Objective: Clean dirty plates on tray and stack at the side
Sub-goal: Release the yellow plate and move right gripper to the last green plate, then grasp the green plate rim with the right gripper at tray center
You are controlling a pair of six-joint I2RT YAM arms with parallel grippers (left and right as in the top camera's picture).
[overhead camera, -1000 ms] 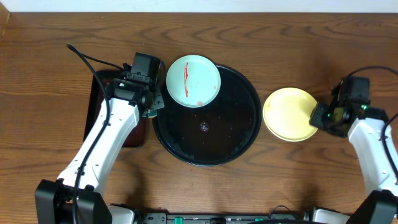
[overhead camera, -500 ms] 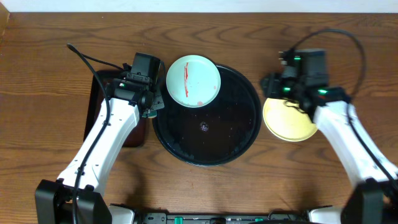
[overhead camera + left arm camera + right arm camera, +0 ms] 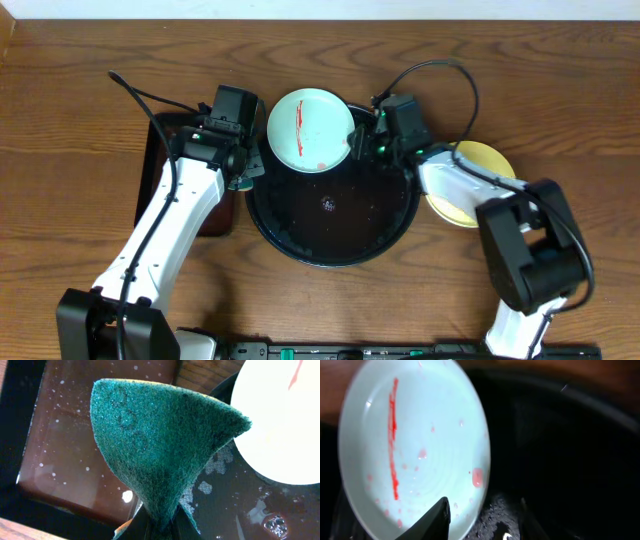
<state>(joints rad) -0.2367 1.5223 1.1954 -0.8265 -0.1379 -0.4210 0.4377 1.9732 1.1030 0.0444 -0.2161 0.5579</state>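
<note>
A red-streaked mint plate (image 3: 310,128) is seen at the tray's (image 3: 335,235) upper left, a yellow plate (image 3: 488,160) right of it. A sponge (image 3: 160,445) is pinched by the left gripper (image 3: 241,172); the right gripper's (image 3: 358,146) jaws are parted at the mint plate.

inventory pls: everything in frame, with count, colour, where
mint plate: 1, pale mint with a red streak, on the round tray's far-left rim
yellow plate: 1, pale yellow, on the table right of the round tray, partly hidden
round tray: 1, glossy black, wet, mid-table
rectangular tray: 1, black, holding brownish water, left of the round tray
sponge: 1, green, pinched in the left pincer
table: 1, brown wood, under everything
left pincer: 1, shut on the sponge, between the two trays
right pincer: 1, open, at the mint plate's edge over the round tray
</note>
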